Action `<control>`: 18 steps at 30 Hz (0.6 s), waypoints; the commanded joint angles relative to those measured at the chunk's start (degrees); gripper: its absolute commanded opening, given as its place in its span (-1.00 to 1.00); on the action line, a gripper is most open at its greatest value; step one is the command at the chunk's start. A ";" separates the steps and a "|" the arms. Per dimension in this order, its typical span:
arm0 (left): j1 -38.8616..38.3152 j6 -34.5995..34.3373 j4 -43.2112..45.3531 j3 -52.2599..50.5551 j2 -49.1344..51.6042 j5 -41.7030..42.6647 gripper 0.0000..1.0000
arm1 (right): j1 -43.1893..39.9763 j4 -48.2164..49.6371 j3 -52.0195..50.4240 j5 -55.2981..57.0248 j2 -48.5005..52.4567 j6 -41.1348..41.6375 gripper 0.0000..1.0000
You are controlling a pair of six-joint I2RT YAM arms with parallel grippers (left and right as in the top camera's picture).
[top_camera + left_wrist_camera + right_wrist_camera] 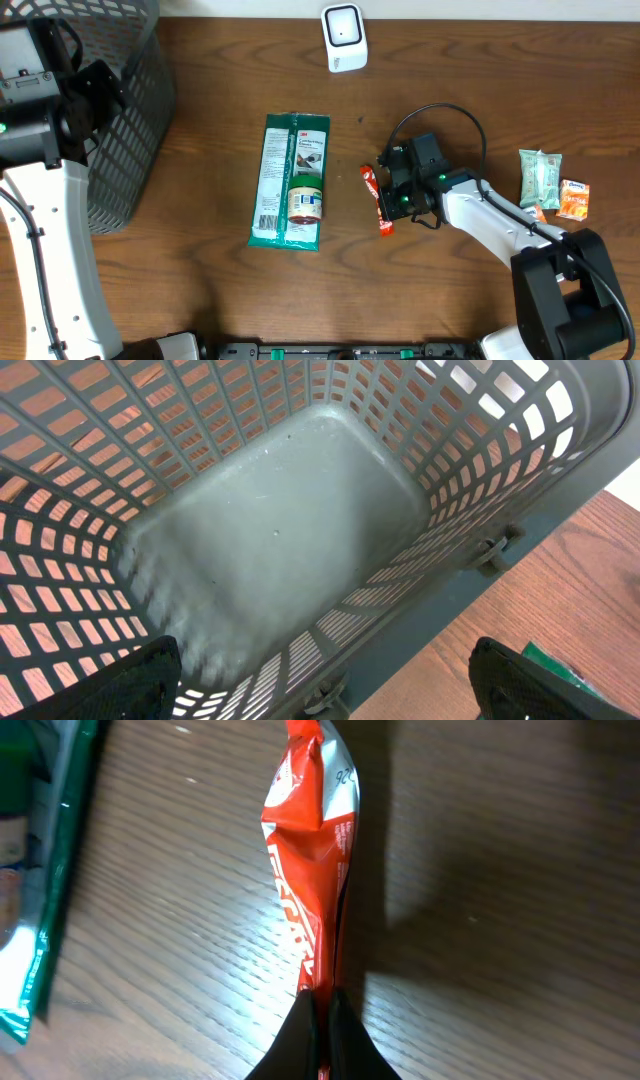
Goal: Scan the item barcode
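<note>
The item is a slim red snack packet lying on the wooden table, right of centre. My right gripper is shut on the packet's near end. In the right wrist view the two fingertips pinch the thin red wrapper edge-on, and the gripper sits low over the wood. The white barcode scanner stands at the table's far edge. My left gripper hangs open over the grey basket, with nothing between its fingers.
The grey mesh basket stands at the far left. A long green package with a small jar on it lies mid-table, just left of the red packet. Three small snack packs lie at the right edge.
</note>
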 commanded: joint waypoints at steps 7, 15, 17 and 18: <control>0.31 0.55 -0.04 0.35 0.02 -0.74 0.85 | 1.49 -13.07 8.57 34.03 -8.41 -0.94 -0.98; 0.31 0.55 -0.02 0.35 0.02 -0.74 0.85 | 8.33 -16.52 8.48 59.63 -7.32 2.78 -0.97; 0.31 0.55 -0.04 0.35 0.02 -0.74 0.85 | 9.51 -17.22 8.46 64.19 -4.55 3.17 -0.98; 0.31 0.55 -0.04 0.35 0.02 -0.74 0.85 | 10.03 -17.20 8.48 66.64 -2.95 3.15 -0.98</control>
